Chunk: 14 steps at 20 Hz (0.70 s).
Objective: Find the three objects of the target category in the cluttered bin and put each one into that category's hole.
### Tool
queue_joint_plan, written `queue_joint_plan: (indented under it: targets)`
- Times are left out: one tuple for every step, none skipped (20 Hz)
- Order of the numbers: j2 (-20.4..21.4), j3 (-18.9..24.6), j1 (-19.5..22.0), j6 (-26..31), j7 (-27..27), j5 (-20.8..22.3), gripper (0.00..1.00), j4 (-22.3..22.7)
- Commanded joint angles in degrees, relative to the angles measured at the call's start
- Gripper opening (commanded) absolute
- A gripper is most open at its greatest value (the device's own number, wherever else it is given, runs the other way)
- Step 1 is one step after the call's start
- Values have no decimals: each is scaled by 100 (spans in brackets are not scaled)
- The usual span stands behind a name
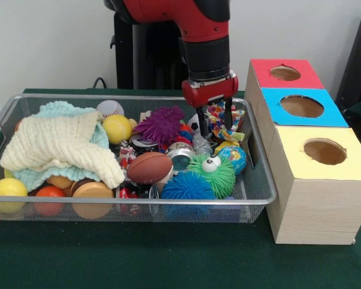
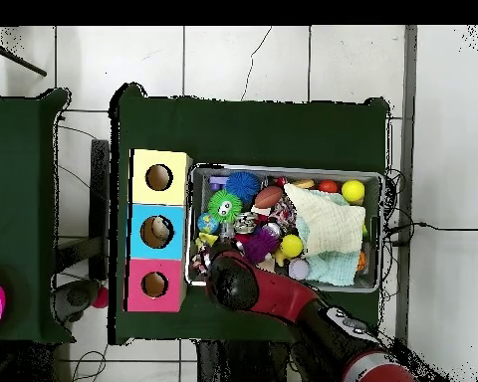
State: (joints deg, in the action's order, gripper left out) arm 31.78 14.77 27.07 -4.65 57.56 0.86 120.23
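The wire mesh bin (image 1: 138, 202) is full of clutter. It also shows in the overhead view (image 2: 374, 175). My gripper (image 1: 215, 127) hangs low over the bin's far right corner. Its fingers (image 1: 203, 123) are apart and straddle a multicoloured crinkled toy (image 1: 219, 118), without closing on it. In the overhead view the arm (image 2: 245, 286) covers the gripper. The hole (image 1: 301, 106) in the blue panel lies to the right of the gripper, in the middle of the wooden box; it shows from above too (image 2: 157, 231).
The bin holds a purple spiky ball (image 1: 161, 124), a green spiky ball with eyes (image 1: 215, 173), a blue spiky ball (image 1: 186, 186), a small football (image 1: 149, 167), a globe ball (image 1: 233, 158), cans (image 1: 180, 155), a yellow ball (image 1: 117, 128) and cream cloths (image 1: 66, 144). A red-panelled hole (image 1: 285, 73) and a yellow-panelled hole (image 1: 325, 151) flank the blue one.
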Motion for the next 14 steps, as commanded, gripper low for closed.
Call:
queue_joint_plan:
  targets:
    - [-223,-129,35,141,879,144,100,-833]
    - [-217,-144,26,155,879,141,100,-841]
    - [-221,-143,40,164,884,141,100,-847]
    - [-242,-153,35,168,853,169,100,-877]
    - [-262,-164,30,173,822,197,100,-906]
    - [-281,-176,23,155,829,197,100,-923]
    - [-309,-214,-9,149,807,209,100,-970]
    - [-339,-256,-34,115,813,206,100,-1006]
    - [-368,-298,-59,81,819,204,100,-1042]
    - [-397,-292,-45,60,833,206,100,-1055]
    - [-432,-277,-33,63,818,226,100,-1079]
    - [-451,-280,-36,59,805,243,100,-1098]
    - [-507,-301,-48,44,802,249,100,-1137]
    - [-527,-349,-87,35,803,248,100,-1168]
